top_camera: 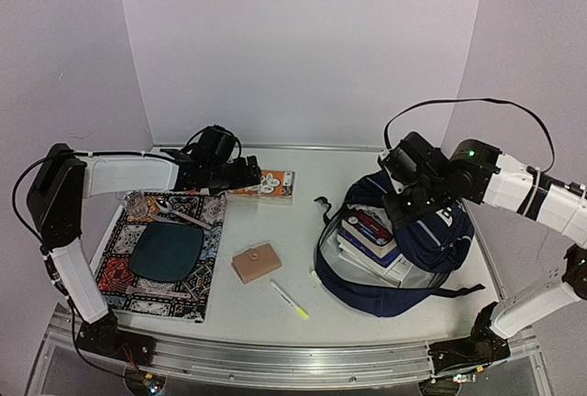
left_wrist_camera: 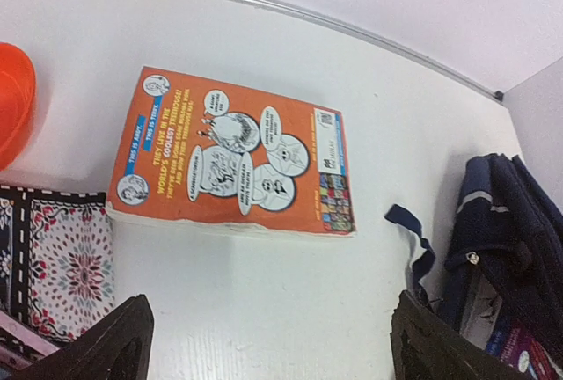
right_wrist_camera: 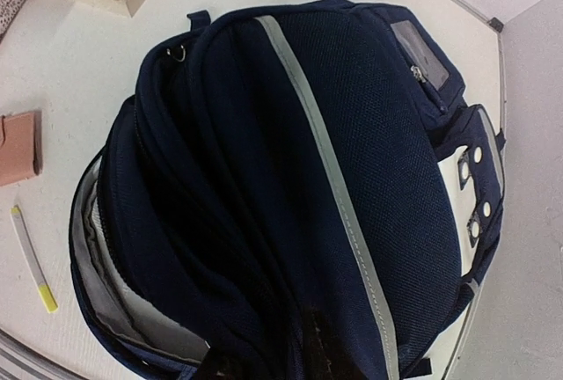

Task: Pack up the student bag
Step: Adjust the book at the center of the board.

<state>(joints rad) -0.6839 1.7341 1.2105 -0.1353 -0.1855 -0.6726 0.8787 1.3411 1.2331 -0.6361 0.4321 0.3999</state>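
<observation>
The left gripper (left_wrist_camera: 274,355) stands wide open with nothing between its two dark fingers (left_wrist_camera: 110,345). It hovers above bare table (top_camera: 303,231), just on the near side of one orange paperback (left_wrist_camera: 236,162). That book lies flat with its cartoon cover up, close to the back edge.

The right gripper (top_camera: 402,208) is down on the upper rim of the student bag (top_camera: 440,240). Its fingertips are lost in dark fabric in the wrist view, so I cannot tell whether the jaws are parted or have hold of anything.

There is one bag, on the right half of the table, lying on its side. Its main compartment gapes toward the left and shows grey lining (right_wrist_camera: 97,283). Inside is a stack of books (top_camera: 367,236), at least two, the top one with a red and blue cover and pale ones beneath. A single grey stripe (right_wrist_camera: 334,178) runs across the navy shell.

Loose between the arms lie one tan wallet (top_camera: 256,263) and one yellow-tipped marker (top_camera: 291,301), near each other but apart.

On the left lies one patterned mat (top_camera: 124,277). It carries one dark teal plate (top_camera: 166,251) and one spoon (top_camera: 176,209).

One rounded orange thing (left_wrist_camera: 10,98) sits at the left edge of the left wrist view, cut off by the frame.
</observation>
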